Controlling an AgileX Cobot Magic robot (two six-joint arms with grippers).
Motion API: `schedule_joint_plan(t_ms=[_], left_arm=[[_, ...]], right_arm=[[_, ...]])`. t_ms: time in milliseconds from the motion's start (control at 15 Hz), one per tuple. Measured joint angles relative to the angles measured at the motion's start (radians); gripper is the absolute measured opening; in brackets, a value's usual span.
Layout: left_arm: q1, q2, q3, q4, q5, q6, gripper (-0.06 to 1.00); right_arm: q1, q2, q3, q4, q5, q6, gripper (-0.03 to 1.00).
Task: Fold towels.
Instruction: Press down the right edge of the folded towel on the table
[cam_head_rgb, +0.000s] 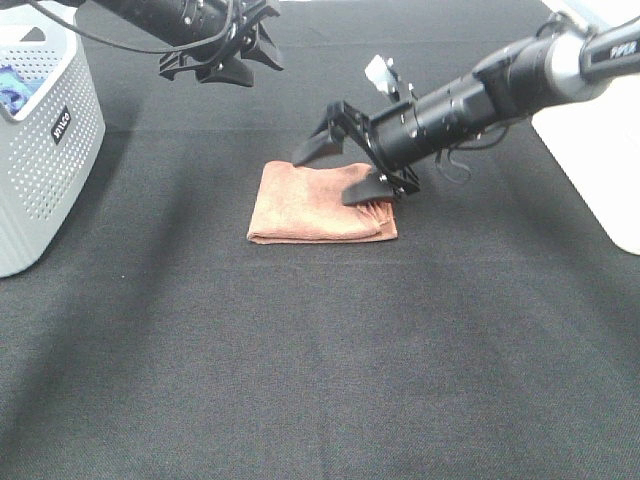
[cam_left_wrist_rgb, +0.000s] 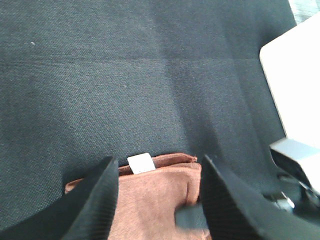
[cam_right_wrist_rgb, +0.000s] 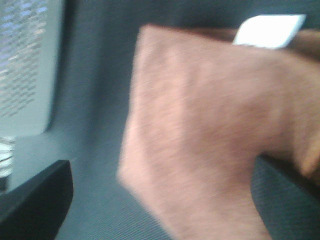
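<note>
Black cloth covers the table (cam_head_rgb: 320, 400). Right gripper (cam_head_rgb: 332, 176) is spread wide, one finger pressing the far right corner of the folded terracotta towel (cam_head_rgb: 310, 215), the other just above its far edge. Left gripper (cam_head_rgb: 222, 62) hangs open and empty, raised well behind the towel.

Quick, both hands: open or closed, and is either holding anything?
Left hand: open, empty, raised beyond the towel.
Right hand: open, gripping nothing; one finger is down at the towel's corner.
</note>
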Motion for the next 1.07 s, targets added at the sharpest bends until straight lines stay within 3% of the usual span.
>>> schedule_joint_plan(t_ms=[267,800,933,1067], left_arm=[[0.000,0.000,0.000,0.003,0.019,-0.001,0.49],[0.000,0.000,0.000,0.019,0.033,-0.002,0.49],[0.000,-0.012,0.000,0.068,0.100,0.007,0.49],[0.000,-0.060,0.000,0.168,0.198,0.045,0.49]], right_arm=[[-0.023,0.002,0.000,-0.085,-0.043,0.074,0.90],[-0.150,-0.004,0.000,-0.153,-0.002,0.116,0.90],[-0.151,-0.061,0.000,-0.226,0.045,0.118,0.90],[-0.151,-0.135,0.000,-0.279,0.100,0.132,0.90]])
